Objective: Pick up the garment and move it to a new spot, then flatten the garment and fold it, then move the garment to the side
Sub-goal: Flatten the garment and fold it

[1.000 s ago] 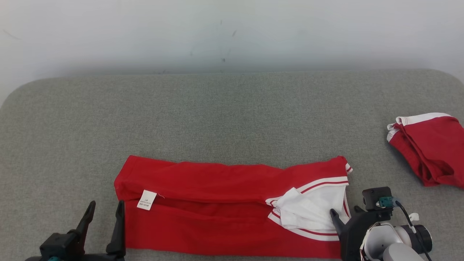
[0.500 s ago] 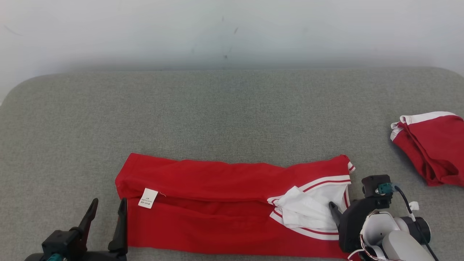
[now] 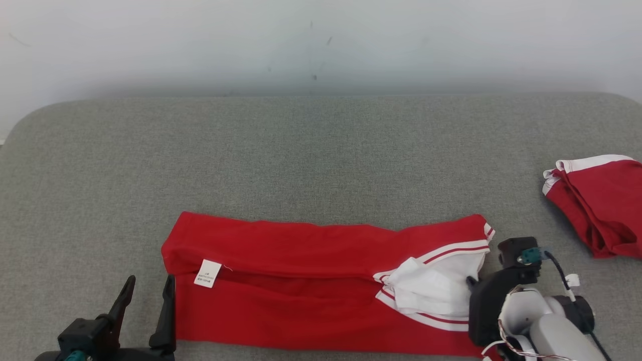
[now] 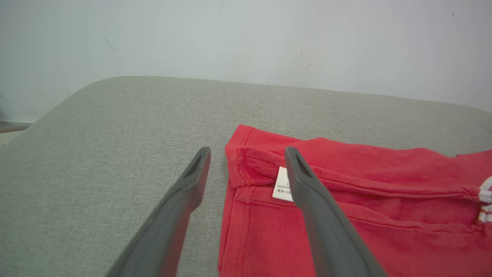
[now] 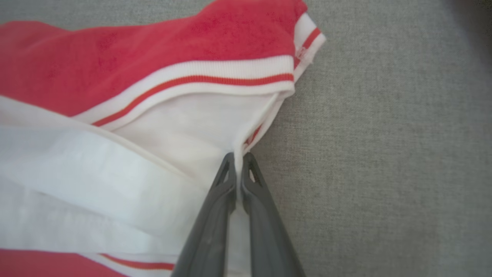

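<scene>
The garment (image 3: pixel 301 281) is a red shirt with white, red-striped trim, folded into a long band across the near part of the grey surface (image 3: pixel 301 150). Its white label (image 3: pixel 207 273) shows near the left end. My right gripper (image 3: pixel 470 282) sits at the garment's right end. In the right wrist view the right gripper (image 5: pixel 239 157) is shut on the white edge of the garment (image 5: pixel 173 127). My left gripper (image 3: pixel 150 281) stands open at the lower left. In the left wrist view the left gripper (image 4: pixel 248 152) straddles the corner of the garment (image 4: pixel 346 200), one finger over the label (image 4: pixel 282 184).
A second red garment with white trim (image 3: pixel 602 200) lies bunched at the right edge of the surface. A pale wall (image 3: pixel 301 40) rises behind the rounded far edge. Bare grey fabric stretches beyond the garment.
The right gripper has closed on the garment's white edge, having stood open a second ago, and has shifted slightly up the view. The left gripper has stayed put.
</scene>
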Controlling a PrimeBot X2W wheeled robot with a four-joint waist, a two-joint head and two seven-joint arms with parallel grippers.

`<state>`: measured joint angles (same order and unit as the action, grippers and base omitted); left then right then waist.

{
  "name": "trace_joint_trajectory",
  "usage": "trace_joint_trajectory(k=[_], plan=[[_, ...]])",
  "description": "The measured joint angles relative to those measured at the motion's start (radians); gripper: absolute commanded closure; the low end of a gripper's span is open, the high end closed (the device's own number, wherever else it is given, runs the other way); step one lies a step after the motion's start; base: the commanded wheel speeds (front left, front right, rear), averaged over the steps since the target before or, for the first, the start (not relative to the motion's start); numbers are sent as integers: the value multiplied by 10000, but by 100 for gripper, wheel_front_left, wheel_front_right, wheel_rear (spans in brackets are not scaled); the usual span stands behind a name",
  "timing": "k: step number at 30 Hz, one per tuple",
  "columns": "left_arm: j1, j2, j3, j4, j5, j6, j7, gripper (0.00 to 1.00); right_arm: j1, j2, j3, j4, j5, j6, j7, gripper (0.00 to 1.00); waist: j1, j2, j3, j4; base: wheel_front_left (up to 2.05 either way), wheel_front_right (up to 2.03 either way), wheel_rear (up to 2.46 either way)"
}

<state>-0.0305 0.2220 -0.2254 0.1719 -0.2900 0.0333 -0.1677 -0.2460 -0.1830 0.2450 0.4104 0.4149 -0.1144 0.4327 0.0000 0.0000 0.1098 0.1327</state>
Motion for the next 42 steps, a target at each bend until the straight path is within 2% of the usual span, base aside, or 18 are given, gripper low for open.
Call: trace_joint_trajectory(k=[13,18,22,29,37,42], plan=[[3,-35,-15,161,-13,0,-15,0,582,-1553,-1049,-1085,-520,-88,395,100,0,1,-162,-122,0,0,0],[27,-81,-79,261,-19,0,-17,0,756,-1676,-934,-1825,-686,-90,706,100,-1,0,-339,-164,0,0,0],[58,-104,-127,297,-25,-58,-17,0,743,-1469,-224,-2596,-848,-77,1047,100,-1,0,-461,-183,0,0,0],[67,-173,-213,374,-27,-75,-15,0,83,-546,1275,-3296,-1177,368,1712,100,-1,0,-576,-169,0,0,0],[35,-303,-485,468,-27,-174,0,0,-1016,702,2414,-2700,-1143,794,2525,100,-1,1,-654,36,0,0,0],[34,-305,-504,476,-27,-247,0,0,-1673,1252,2828,-1969,-1068,884,2905,100,-1,0,-653,276,0,0,0]])
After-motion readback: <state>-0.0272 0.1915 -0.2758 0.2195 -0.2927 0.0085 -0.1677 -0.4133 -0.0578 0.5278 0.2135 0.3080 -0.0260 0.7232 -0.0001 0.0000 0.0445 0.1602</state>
